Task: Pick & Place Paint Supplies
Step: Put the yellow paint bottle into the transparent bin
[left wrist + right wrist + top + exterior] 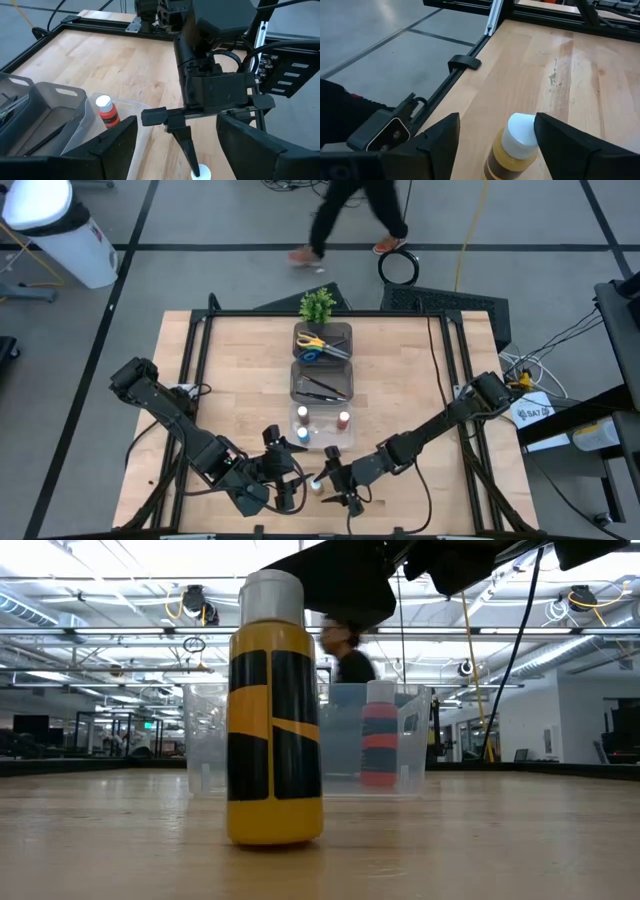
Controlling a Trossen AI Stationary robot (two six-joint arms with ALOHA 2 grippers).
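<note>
we had our right gripper [492, 145] with jaws spread around the yellow paint bottle [512, 147] near the table's front edge, next needing to clench and lift it; left gripper [172, 145] also spread.

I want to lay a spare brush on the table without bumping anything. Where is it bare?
Bare wood flanks the bin row on both sides, out to the table frame. Crowded: the near edge, where the left gripper and right gripper, fingers open, bracket the yellow bottle.
</note>
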